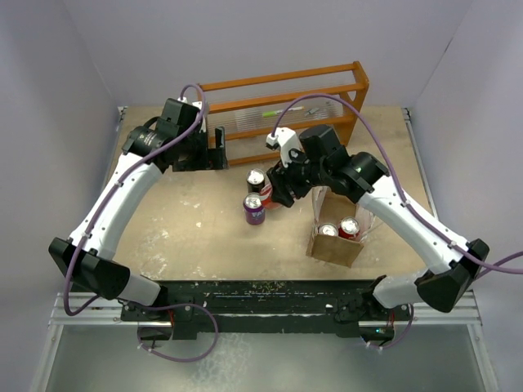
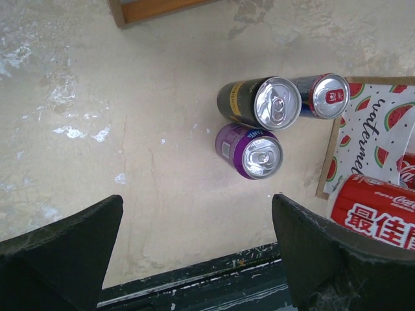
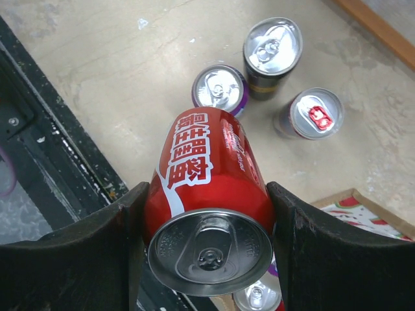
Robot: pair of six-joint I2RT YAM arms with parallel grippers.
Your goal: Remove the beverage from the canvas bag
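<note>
My right gripper (image 3: 207,227) is shut on a red cola can (image 3: 207,175) and holds it above the table, left of the canvas bag (image 1: 335,250). The held can also shows in the left wrist view (image 2: 379,217). The bag stands open with two cans (image 1: 339,229) inside; its watermelon-print lining (image 2: 363,129) shows. Three cans stand on the table beside the bag: a purple one (image 3: 220,87), a black one (image 3: 272,45) and one with a red tab (image 3: 316,113). My left gripper (image 2: 198,253) is open and empty, high over the table's back left (image 1: 216,151).
An orange wooden rack (image 1: 286,102) stands along the back edge behind both grippers. The black base rail (image 1: 261,294) runs along the near edge. White walls close in the left, right and back sides.
</note>
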